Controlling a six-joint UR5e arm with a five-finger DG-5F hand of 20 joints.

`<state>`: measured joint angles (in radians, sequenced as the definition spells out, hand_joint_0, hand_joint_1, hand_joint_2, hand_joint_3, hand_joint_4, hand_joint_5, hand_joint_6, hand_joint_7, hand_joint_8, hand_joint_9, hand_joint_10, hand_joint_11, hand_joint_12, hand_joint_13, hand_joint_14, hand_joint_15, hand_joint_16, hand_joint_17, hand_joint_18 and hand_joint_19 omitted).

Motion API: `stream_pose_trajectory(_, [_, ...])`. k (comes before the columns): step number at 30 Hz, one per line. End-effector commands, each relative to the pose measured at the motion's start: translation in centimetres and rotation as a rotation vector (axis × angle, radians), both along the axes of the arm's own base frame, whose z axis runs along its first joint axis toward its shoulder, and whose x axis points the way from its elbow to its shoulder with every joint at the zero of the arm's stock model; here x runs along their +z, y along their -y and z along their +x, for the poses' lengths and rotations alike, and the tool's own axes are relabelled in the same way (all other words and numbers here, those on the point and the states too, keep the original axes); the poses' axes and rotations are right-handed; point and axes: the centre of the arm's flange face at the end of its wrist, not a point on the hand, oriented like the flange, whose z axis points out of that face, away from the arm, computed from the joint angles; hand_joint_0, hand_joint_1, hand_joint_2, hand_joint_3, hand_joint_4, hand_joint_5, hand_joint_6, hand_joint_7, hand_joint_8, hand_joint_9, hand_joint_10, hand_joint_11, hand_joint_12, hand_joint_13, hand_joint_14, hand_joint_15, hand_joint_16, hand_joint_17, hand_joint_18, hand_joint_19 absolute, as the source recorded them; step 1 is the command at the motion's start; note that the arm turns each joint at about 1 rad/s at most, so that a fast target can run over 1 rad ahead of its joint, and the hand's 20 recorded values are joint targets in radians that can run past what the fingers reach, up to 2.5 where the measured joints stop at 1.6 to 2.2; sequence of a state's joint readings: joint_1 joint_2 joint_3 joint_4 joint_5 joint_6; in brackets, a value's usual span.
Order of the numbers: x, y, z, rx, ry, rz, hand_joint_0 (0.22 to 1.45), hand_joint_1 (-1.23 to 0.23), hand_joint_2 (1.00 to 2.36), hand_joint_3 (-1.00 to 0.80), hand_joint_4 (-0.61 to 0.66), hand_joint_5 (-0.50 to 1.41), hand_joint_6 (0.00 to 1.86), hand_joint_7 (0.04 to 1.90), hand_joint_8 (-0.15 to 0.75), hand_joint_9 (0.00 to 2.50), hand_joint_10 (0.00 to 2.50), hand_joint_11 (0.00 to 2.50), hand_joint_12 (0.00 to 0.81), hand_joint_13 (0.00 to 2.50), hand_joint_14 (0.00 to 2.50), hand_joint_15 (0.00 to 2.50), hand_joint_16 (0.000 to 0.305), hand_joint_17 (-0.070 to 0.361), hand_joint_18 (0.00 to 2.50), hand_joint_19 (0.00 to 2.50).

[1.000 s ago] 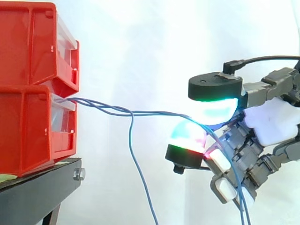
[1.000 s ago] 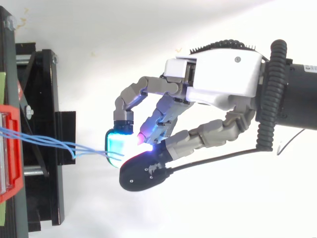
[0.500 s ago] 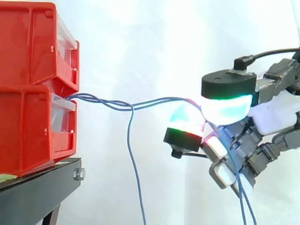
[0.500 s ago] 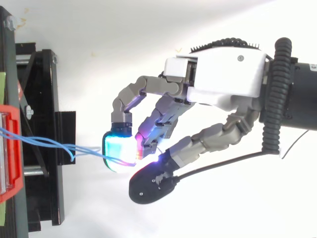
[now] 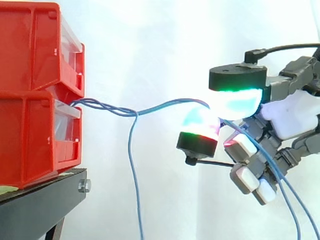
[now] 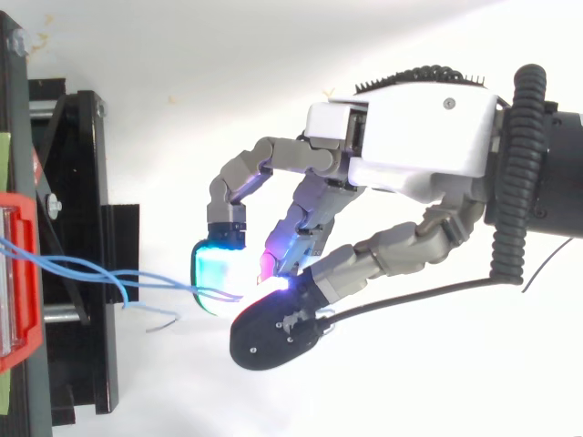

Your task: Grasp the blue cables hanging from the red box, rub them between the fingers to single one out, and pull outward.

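- Here the hand point(image 6: 410, 137) pinches the blue cables point(image 5: 160, 106) between curled glowing pads point(image 5: 200, 126), so the strands can roll apart.
- The cables run from the lower red box point(image 5: 35, 140); one strand hangs free.

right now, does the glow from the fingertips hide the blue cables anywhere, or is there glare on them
Side view: the blue cables stand out dark against the white curtain, but vanish in the cyan-green glow of the pads where the hand pinches them. Top view: they look pale on the bright backdrop, and the white-magenta glow between the pads swallows them at the grip.
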<state>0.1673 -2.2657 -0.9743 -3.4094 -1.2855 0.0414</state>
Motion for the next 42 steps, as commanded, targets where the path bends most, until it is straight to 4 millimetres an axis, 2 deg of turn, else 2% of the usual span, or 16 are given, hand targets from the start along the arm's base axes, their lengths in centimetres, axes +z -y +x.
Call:
stream_pose_trajectory(1, [-0.06, 0.01, -0.01, 0.0, 0.0, 0.0, 0.56, -0.62, 1.0, -0.5, 0.08, -0.13, 0.86, 1.06, 0.27, 1.14, 0.02, 0.66, 0.359, 0.98, 0.02, 0.63, 0.047, 0.107, 0.82, 0.61])
stream_pose_trajectory(4, [0.01, 0.0, 0.02, 0.0, 0.001, 0.0, 0.57, -0.62, 1.0, -0.5, 0.07, -0.12, 0.86, 1.06, 0.268, 1.15, 0.02, 0.65, 0.36, 0.98, 0.03, 0.63, 0.047, 0.106, 0.82, 0.62])
stream_pose_trajectory(18, [0.49, 0.09, 0.18, -0.002, 0.012, 0.002, 0.53, -0.45, 1.0, -0.5, 0.06, -0.12, 0.84, 1.08, 0.281, 1.19, 0.02, 0.64, 0.372, 1.0, 0.02, 0.63, 0.05, 0.113, 0.84, 0.63])
stream_pose_trajectory(30, [0.58, 0.3, 0.23, -0.005, 0.016, 0.003, 0.5, -0.41, 1.0, -0.5, 0.07, -0.11, 0.84, 1.07, 0.286, 1.2, 0.02, 0.65, 0.38, 1.01, 0.02, 0.64, 0.052, 0.118, 0.85, 0.63])
stream_pose_trajectory(35, [0.57, 0.74, 0.21, -0.009, 0.016, 0.003, 0.49, -0.44, 1.0, -0.5, 0.08, -0.11, 0.83, 1.07, 0.297, 1.2, 0.02, 0.65, 0.39, 1.02, 0.02, 0.63, 0.054, 0.122, 0.86, 0.62])
stream_pose_trajectory(42, [0.32, 0.84, 0.16, -0.009, 0.01, 0.001, 0.49, -0.58, 1.0, -0.5, 0.08, -0.11, 0.83, 1.08, 0.292, 1.19, 0.02, 0.65, 0.386, 1.01, 0.02, 0.62, 0.053, 0.119, 0.86, 0.62])
